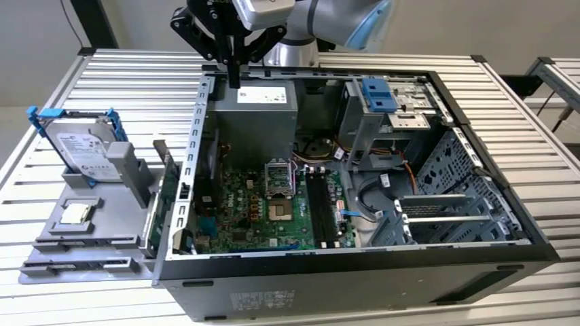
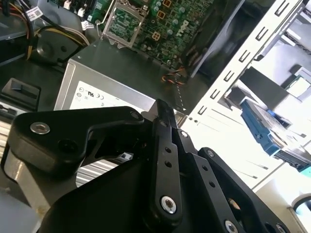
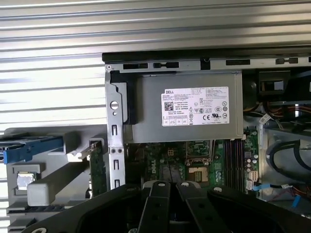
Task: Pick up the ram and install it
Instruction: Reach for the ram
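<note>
My gripper (image 1: 235, 78) hangs above the back edge of the open computer case (image 1: 471, 251), over the grey power supply (image 1: 258, 112). Its black fingers meet at the tips with nothing between them, as both wrist views show (image 2: 162, 106) (image 3: 173, 187). The long black memory slots (image 1: 319, 204) (image 3: 234, 160) lie on the green motherboard (image 1: 263, 214) beside the processor socket (image 1: 278, 187). I cannot pick out the ram for sure. Thin boards (image 1: 168, 193) stand on edge in the grey holder (image 1: 81, 255), against the case's outer wall, well away from the gripper.
The grey holder at the exterior view's left carries a hard drive in a blue frame (image 1: 81, 149) and a small square chip (image 1: 77, 212). A drive cage with a blue latch (image 1: 381, 95) and loose cables (image 1: 381, 197) fill the case's right half. The ribbed metal table (image 1: 136, 75) surrounds everything.
</note>
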Motion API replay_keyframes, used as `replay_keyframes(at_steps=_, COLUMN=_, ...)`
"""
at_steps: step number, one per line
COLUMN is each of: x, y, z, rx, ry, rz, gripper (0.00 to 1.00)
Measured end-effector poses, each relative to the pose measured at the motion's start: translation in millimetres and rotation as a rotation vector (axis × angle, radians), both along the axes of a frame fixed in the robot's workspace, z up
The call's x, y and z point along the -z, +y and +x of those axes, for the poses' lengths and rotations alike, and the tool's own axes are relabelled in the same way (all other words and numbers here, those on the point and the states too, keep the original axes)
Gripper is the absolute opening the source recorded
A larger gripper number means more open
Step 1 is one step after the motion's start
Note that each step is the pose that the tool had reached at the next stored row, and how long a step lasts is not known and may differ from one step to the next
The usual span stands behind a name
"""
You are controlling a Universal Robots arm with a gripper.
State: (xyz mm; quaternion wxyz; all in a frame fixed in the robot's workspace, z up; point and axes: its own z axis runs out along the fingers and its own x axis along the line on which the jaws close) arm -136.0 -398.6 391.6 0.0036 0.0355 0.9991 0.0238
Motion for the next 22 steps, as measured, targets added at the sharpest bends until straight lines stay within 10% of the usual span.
replay_keyframes(at_steps=9, x=-0.1, y=0.0, z=-6.2, rx=0.0, ry=0.0, rz=-0.0001, gripper=0.0)
replay_keyframes(at_steps=22, x=0.0, y=0.0, z=-40.8, rx=0.0, ry=0.0, rz=0.0008, gripper=0.0)
